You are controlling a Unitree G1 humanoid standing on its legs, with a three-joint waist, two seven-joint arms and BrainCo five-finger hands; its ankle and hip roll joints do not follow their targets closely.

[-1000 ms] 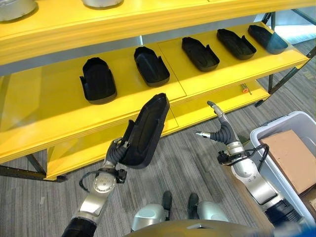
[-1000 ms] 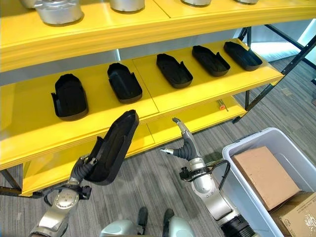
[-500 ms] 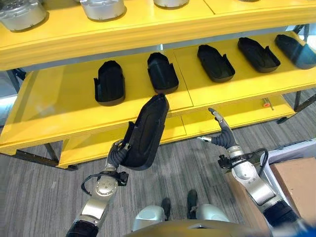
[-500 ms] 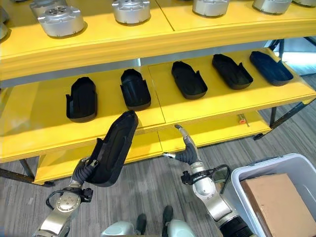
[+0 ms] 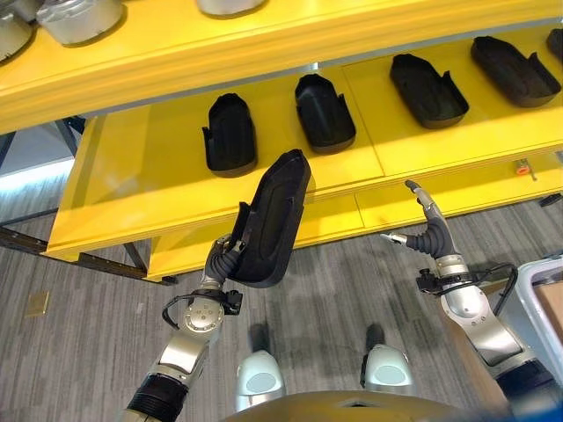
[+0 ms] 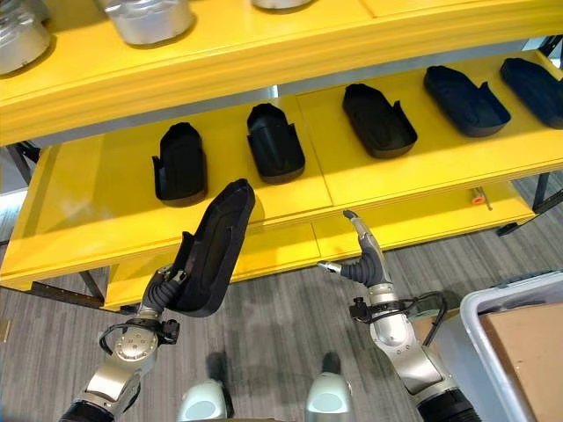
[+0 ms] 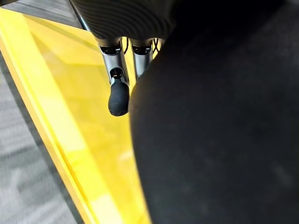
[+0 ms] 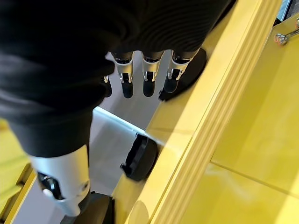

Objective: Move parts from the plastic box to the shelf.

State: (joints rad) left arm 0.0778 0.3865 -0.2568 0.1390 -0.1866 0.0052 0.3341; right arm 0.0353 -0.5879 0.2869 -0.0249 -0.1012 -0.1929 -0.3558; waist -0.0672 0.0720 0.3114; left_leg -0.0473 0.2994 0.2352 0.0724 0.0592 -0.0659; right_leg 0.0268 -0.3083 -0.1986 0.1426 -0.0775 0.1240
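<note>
My left hand (image 5: 222, 260) is shut on a long black moulded part (image 5: 274, 216), holding it upright and tilted in front of the yellow shelf's middle board (image 5: 132, 185). In the left wrist view that black part (image 7: 219, 126) hides most of the hand, with fingers (image 7: 118, 98) showing beside it. Several matching black parts (image 5: 230, 134) lie in a row on the middle board. My right hand (image 5: 426, 230) hangs open and empty below the board's front edge, its fingers (image 8: 147, 77) slightly curved. A corner of the plastic box (image 6: 503, 303) shows at the lower right.
Silver metal castings (image 6: 148, 18) stand on the top shelf board. A small red-handled tool (image 5: 524, 165) lies on the lower board at the right. A brown carton (image 6: 528, 347) sits inside the box. The left stretch of the middle board is bare.
The camera has swung left, so the shelf and box have slid right in view. The left hand still holds the black part; the right hand stays open.
</note>
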